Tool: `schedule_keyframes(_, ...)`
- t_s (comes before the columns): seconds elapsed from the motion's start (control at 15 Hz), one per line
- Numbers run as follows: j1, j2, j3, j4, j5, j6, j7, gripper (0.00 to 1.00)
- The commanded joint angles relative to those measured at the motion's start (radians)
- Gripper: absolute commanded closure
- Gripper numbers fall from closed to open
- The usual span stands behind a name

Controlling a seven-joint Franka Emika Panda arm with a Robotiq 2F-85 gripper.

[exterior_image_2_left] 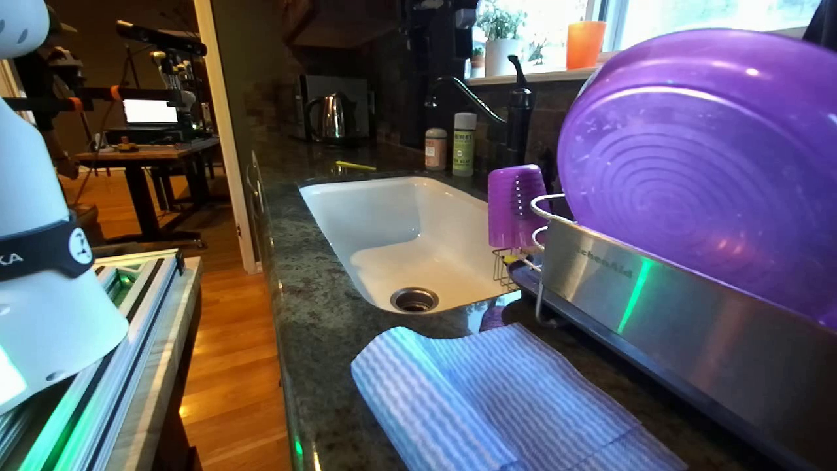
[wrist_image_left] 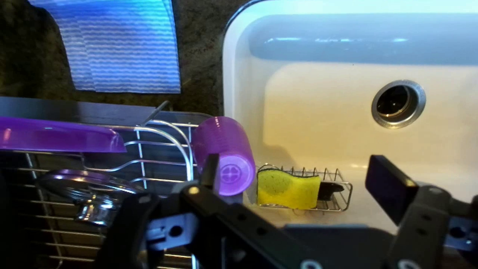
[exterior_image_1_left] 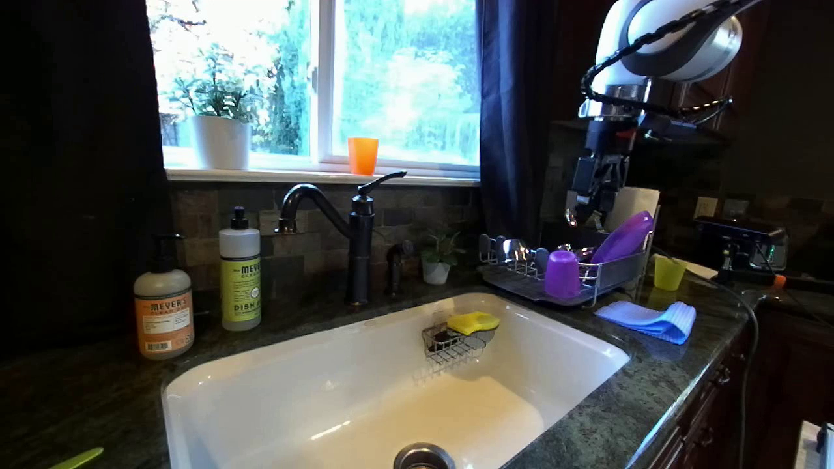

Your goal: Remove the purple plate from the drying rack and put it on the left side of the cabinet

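the purple plate, in both exterior views, stands on edge, tilted, in the drying rack, next to the steel side that reads "kitchenaid", its first letters faint. the gripper is released, its fingers wide apart in the wrist view and clear of the plate. by the sink, an orange-labelled pump bottle says "meyer's"; the taller green-labelled bottle shows "meye" and, lower down, "dish". a black band on the robot's base ends in "ka". the kettle and laptop appear in just a single exterior view, and the yellow-green cup likewise. only the wrist view shows the ringed cross on the bottom of the upturned purple cup.
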State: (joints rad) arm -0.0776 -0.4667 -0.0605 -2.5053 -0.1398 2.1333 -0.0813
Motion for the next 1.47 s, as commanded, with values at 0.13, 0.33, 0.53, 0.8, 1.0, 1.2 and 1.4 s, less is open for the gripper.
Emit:
schedule_keyframes(0.13, -0.099, -0.039, -0.047, 0.034, 0.006, -0.01, 0.153, 0.0)
schedule_keyframes(0.33, -0.149, -0.052, -0.069, 0.044, 0.024, -0.001, 0.235, 0.0)
schedule_keyframes(0.53, -0.15, -0.047, -0.07, 0.051, 0.013, 0.007, 0.21, 0.0)
schedule_keyframes(0.8, -0.167, -0.021, -0.073, 0.083, 0.065, -0.022, 0.303, 0.0)
schedule_keyframes(1.0, -0.207, 0.005, -0.102, 0.105, 0.087, -0.001, 0.374, 0.0)
schedule_keyframes(1.2, -0.243, 0.039, -0.131, 0.13, 0.127, 0.008, 0.443, 0.0)
schedule_keyframes(1.4, -0.277, 0.061, -0.148, 0.151, 0.165, 0.017, 0.526, 0.0)
